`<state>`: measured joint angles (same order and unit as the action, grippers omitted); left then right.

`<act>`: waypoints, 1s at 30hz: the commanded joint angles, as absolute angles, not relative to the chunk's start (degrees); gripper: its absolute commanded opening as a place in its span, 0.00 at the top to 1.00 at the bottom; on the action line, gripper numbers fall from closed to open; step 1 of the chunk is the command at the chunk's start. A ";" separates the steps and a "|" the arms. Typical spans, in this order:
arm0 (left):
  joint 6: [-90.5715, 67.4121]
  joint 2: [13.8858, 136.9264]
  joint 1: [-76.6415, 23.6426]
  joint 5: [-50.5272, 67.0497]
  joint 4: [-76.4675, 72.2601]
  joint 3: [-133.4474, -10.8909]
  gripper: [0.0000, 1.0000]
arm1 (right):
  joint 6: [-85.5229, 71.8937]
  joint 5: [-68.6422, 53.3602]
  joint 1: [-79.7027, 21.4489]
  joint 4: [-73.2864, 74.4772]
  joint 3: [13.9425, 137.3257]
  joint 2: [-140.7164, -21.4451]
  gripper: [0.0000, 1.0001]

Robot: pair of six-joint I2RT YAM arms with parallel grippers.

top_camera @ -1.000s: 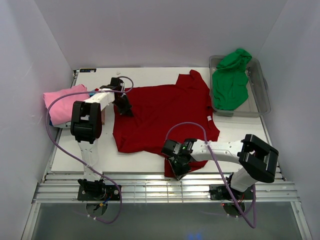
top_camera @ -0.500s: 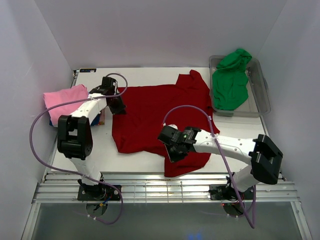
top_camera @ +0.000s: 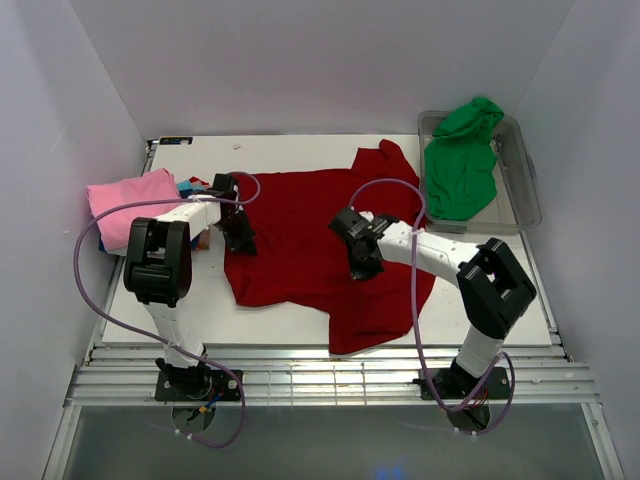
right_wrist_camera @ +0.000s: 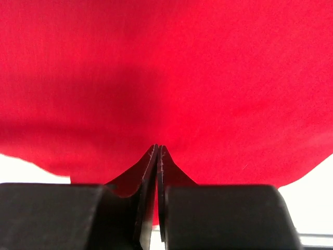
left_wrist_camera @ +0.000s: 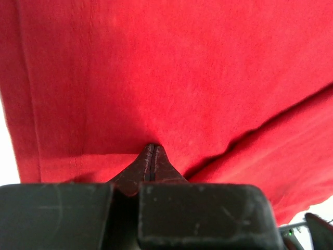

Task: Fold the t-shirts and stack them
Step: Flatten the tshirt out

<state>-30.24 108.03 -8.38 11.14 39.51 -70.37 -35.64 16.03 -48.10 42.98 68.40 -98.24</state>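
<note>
Tabletop (top_camera: 290,150), one red t-shirt (top_camera: 300,230), one green (top_camera: 460,170), one pink (top_camera: 125,200), left fingers (left_wrist_camera: 140,169), right fingers (right_wrist_camera: 145,172) closed above red

Reaches with the left arm (top_camera: 160,265) from the lower-left base up the frame, then right along a white forearm to the left gripper (top_camera: 240,243), left of centre, pointed down. Stretches the right arm (top_camera: 497,285) up from lower right, forearm running leftward to the right gripper (top_camera: 362,268) near centre. Presses both pairs of fingers together, tips meeting in each wrist view.
</note>
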 commanded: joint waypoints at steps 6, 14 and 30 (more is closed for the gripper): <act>-29.00 110.65 -8.52 8.18 40.43 -77.34 1.00 | -29.01 18.72 -35.34 40.60 82.15 -106.16 0.92; -29.00 113.55 -7.82 3.52 41.04 -76.82 1.00 | -23.30 15.12 -30.06 44.73 93.69 -119.61 0.92; -26.81 115.13 -0.44 5.81 40.87 -78.84 1.00 | -23.38 8.27 -30.06 43.77 93.34 -124.98 0.92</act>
<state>-28.64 113.19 -0.38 7.97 40.75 -78.02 -23.51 11.92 -29.63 43.09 93.23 -122.04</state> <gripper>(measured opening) 0.017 0.078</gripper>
